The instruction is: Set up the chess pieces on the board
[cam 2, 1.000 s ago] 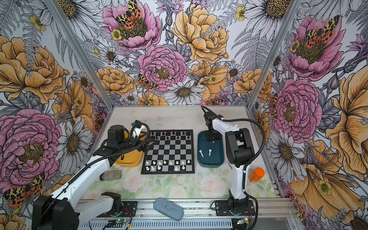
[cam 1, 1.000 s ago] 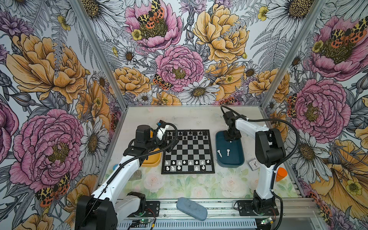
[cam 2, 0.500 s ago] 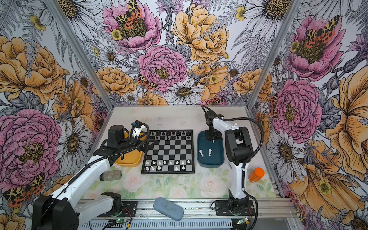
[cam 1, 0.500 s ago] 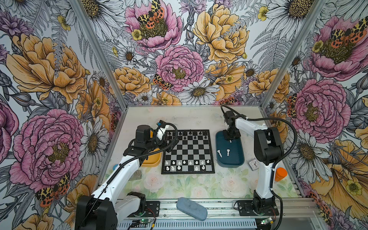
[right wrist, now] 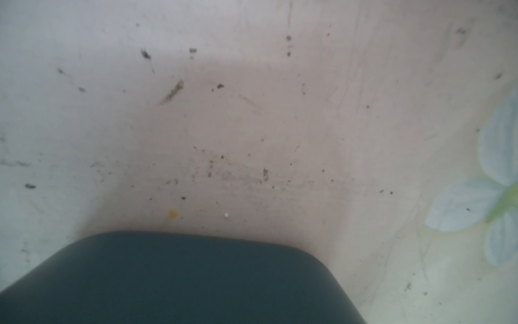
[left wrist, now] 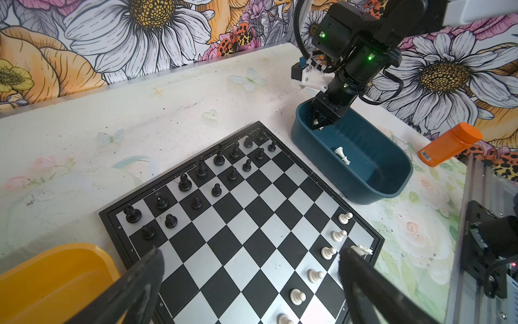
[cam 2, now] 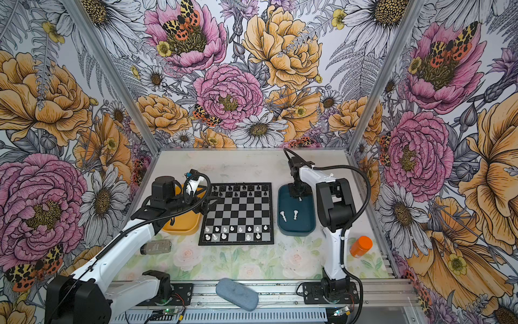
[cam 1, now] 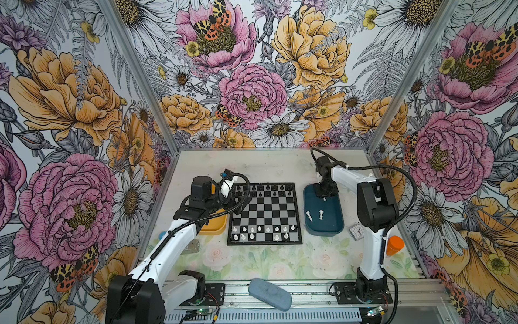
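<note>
In both top views the board lies mid-worktop between a yellow tray and a blue tray. Black chessmen stand along its far edge and white chess pieces along its near edge. Two loose white pieces lie apart on the blue tray's floor; the left wrist view shows them only as one white shape. From above, the right hand points down into the far end of that tray, with a white speck just under it. The left wrist view sees it from the side: the right hand has its fingertips drawn close about a white chessman, though I cannot tell whether they actually press on it. The right wrist view shows none of this, only blurred worktop and a corner of the blue tray. The left hand hangs over the board's edge beside the yellow tray, its fingers spread wide with nothing between them. An orange bottle lies on the worktop beyond the right arm. A small clock just beside the blue tray shows in a top view only.
</note>
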Robot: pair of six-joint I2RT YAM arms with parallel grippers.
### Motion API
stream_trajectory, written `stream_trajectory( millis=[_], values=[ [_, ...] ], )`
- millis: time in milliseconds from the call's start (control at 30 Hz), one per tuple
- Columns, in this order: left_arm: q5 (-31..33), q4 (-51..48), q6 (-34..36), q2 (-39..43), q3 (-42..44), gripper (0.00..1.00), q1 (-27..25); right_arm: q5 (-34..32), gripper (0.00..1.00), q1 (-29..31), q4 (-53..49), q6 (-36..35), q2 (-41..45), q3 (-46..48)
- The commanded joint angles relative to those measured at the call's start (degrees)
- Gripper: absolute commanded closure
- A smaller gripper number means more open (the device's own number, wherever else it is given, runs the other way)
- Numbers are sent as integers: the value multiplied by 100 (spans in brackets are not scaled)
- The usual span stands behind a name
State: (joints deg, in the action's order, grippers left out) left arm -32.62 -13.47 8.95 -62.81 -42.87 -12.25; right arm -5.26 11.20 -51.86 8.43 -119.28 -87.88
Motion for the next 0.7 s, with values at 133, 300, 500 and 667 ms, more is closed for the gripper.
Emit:
stream_trajectory(
  millis=[133, 300, 500, 667],
  values=[
    [-91, 91, -51, 14, -160, 2, -18, 44, 73, -47, 53, -63, -161, -59],
    [-91, 91, -46, 22, -160, 2, -36, 69, 77, -54, 45, -50, -190, -46],
    [-86, 91, -46, 30, -151, 2, -31, 115, 92, -56, 44, 20, -197, -11],
    [-86, 91, -51, 50, -148, 2, -32, 214, 100, -49, 44, 148, -123, 32]
  ],
)
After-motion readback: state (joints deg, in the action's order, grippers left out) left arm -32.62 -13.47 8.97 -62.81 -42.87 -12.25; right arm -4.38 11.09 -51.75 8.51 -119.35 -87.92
